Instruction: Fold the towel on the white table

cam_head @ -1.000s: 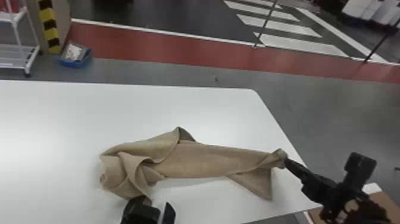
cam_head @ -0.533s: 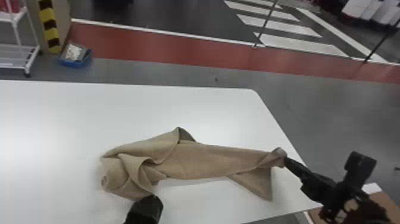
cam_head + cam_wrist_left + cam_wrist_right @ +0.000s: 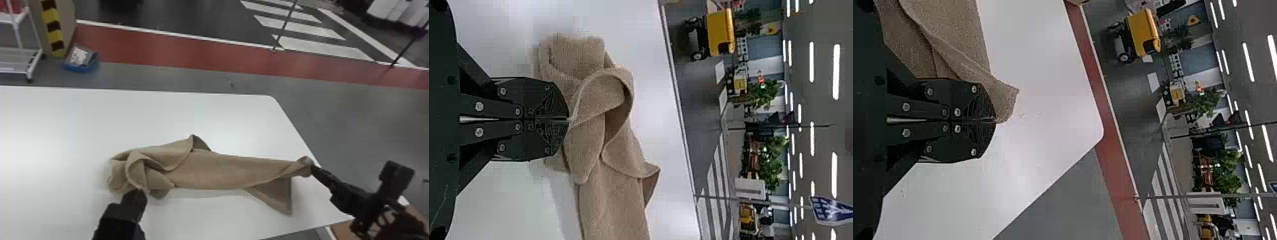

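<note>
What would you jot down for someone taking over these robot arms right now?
Left gripper: shut on an edge of the towel's bunched left end.
Right gripper: shut on the towel's right end, near the right edge of the white table.
Towel: stretched sideways on the table, crumpled at left, a loose flap on the near side at right.
Done: both ends gripped.
Left: probably straighten it, then fold; no neat fold shows.

There is one towel (image 3: pixel 220 172), and there is one table (image 3: pixel 159 111). The claws are two in number: one left claw (image 3: pixel 137 195) and one right claw (image 3: pixel 314 169). Farther, there are one blue box (image 3: pixel 81 68), one white rack (image 3: pixel 16 71), one striped post (image 3: pixel 52 27) and, in the head view, two thin poles (image 3: pixel 283 27).
</note>
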Robot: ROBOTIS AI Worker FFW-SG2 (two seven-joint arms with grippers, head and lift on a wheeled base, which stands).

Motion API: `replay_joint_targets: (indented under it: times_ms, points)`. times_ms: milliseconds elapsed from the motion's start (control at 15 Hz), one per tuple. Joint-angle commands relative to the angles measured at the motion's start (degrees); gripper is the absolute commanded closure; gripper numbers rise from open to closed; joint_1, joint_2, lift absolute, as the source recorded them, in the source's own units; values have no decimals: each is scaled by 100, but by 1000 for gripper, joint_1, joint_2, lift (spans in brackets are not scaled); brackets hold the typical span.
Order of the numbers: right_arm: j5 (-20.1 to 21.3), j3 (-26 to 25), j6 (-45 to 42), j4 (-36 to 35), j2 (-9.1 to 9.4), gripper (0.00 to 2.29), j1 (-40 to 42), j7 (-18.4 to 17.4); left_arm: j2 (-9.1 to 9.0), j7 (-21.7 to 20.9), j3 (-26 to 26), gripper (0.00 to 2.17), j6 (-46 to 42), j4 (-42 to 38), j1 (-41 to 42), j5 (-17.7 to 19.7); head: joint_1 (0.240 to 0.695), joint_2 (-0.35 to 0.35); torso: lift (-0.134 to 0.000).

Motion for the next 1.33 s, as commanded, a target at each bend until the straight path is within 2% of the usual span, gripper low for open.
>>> replay_joint_targets:
  times_ms: [0, 200, 333, 867, 1133, 1267]
  points:
    - [-100, -161, 221, -23, -271, 1774, -137, 0, 190, 12, 506, 1430, 252, -673, 323, -298, 695, -350, -120]
    - [-91, -249, 326, 64, -517, 1774, -269, 0, 216, -5, 1306, 1430, 534, -1227, 639, -325, 695, -350, -120]
    - [-108, -337, 414, 64, -570, 1774, -339, 0, 216, -49, 1631, 1430, 709, -1535, 736, -281, 695, -350, -120]
    - [-460, -1005, 625, 73, -684, 1774, -374, 9, 216, -23, 2080, 1430, 850, -2088, 999, -369, 695, -350, -120]
    - [-680, -1269, 625, 152, -1027, 1774, -445, 9, 216, 4, 2123, 1430, 1026, -2264, 1131, -421, 695, -350, -120]
    - [-768, -1304, 889, 161, -1132, 1774, -656, 0, 208, 4, 2080, 1430, 1026, -2273, 1158, -518, 695, -350, -120]
